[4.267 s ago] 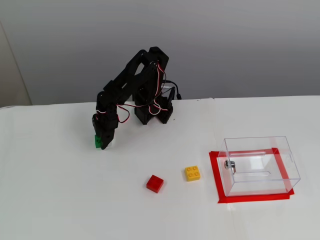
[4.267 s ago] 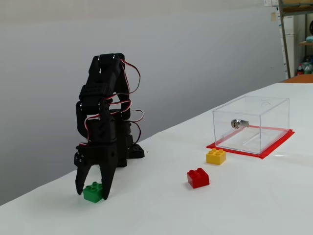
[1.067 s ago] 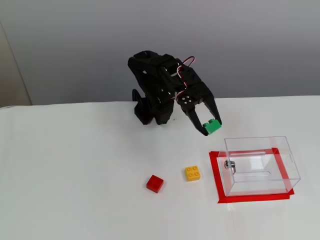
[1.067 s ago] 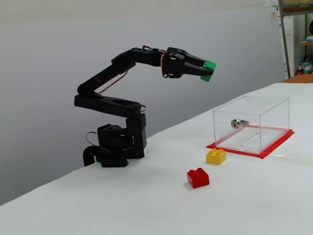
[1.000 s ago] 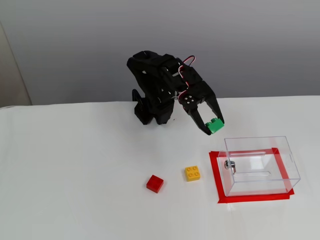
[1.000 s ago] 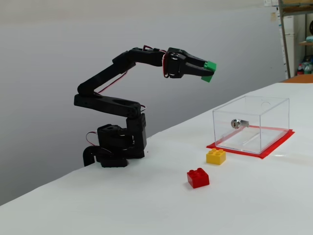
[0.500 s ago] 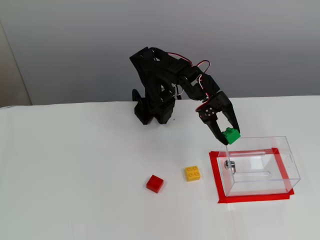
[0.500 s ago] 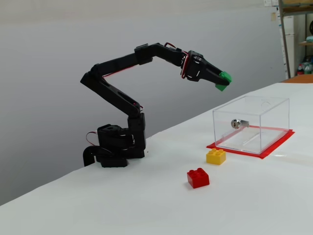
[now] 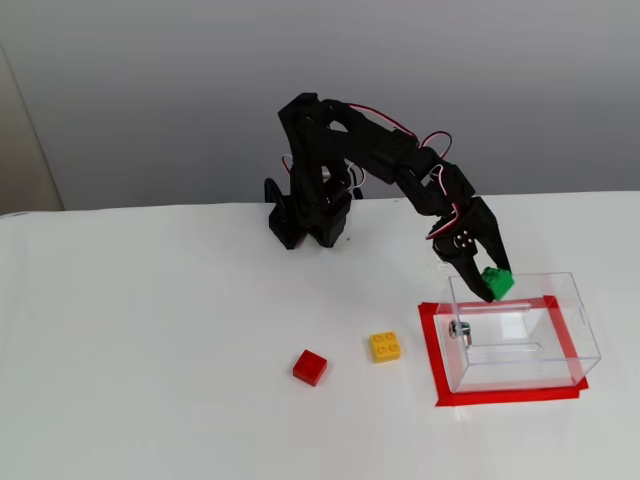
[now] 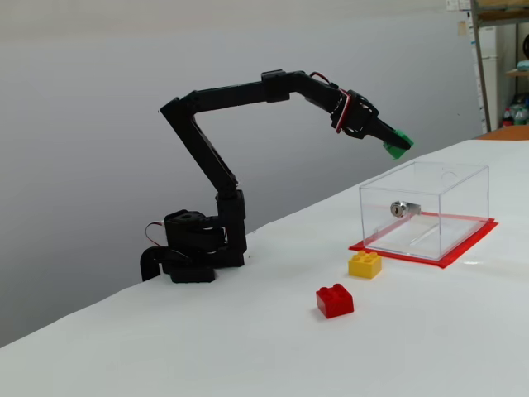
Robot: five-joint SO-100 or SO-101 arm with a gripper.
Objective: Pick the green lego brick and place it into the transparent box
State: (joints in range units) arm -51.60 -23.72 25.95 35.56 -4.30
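You see the green brick (image 9: pixel 496 282) tilted in mid-air, just above the box's (image 9: pixel 575 322) rear-left rim. The box, clear and upright with its top open, sits well below the brick (image 10: pixel 397 142) in the side-on fixed view.

One high frontal view, one low side view, both of the arm (image 9: pixel 350 150)

The arm has stretched out toward the right of both fixed views, carrying the green lego brick (image 9: pixel 496 282) off the counter at left. The brick, clamped in the gripper (image 10: pixel 395 145), now hangs above the transparent box (image 9: pixel 575 330) at its upper-left rim.
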